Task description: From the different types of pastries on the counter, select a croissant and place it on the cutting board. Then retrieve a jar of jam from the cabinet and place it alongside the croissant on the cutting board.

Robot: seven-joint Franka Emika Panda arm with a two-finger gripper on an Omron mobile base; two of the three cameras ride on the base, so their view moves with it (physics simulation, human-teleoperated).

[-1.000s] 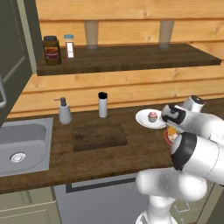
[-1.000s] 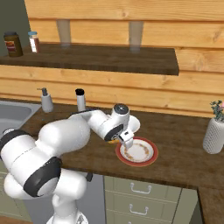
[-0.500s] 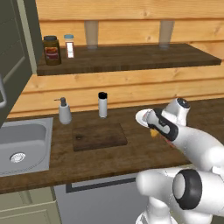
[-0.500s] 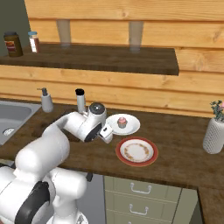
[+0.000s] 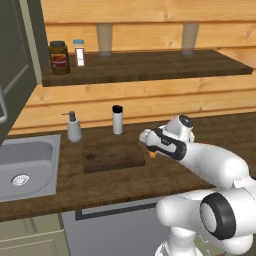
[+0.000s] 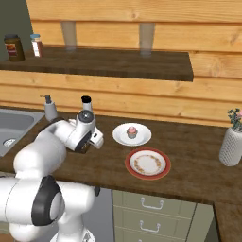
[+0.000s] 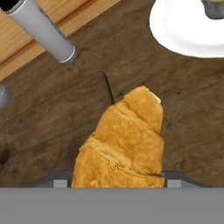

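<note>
My gripper (image 5: 151,149) is shut on the croissant (image 5: 153,154), a golden flaky pastry that fills the lower middle of the hand view (image 7: 127,140). It hangs just above the counter (image 5: 165,175), at the right edge of the dark cutting board (image 5: 111,156). In the hand view the board's corner (image 7: 52,118) lies up and left of the croissant's tip. The red-rimmed plate (image 6: 147,163) is bare. A pink-topped cupcake (image 6: 132,132) sits on a white plate (image 6: 120,137). The cabinet door (image 5: 20,65) stands at the left. The jar of jam is out of view.
A grey cylinder bottle (image 5: 117,120) and a soap dispenser (image 5: 74,128) stand behind the board. The steel sink (image 5: 22,165) lies to the left. A brown jar (image 5: 59,57) and a white bottle (image 5: 79,52) stand on the wall shelf. A vase (image 6: 231,142) stands far right.
The arm has swung left from the red-rimmed plate, carrying the croissant past the cupcake plate to the board's right edge. The plates have not moved.
</note>
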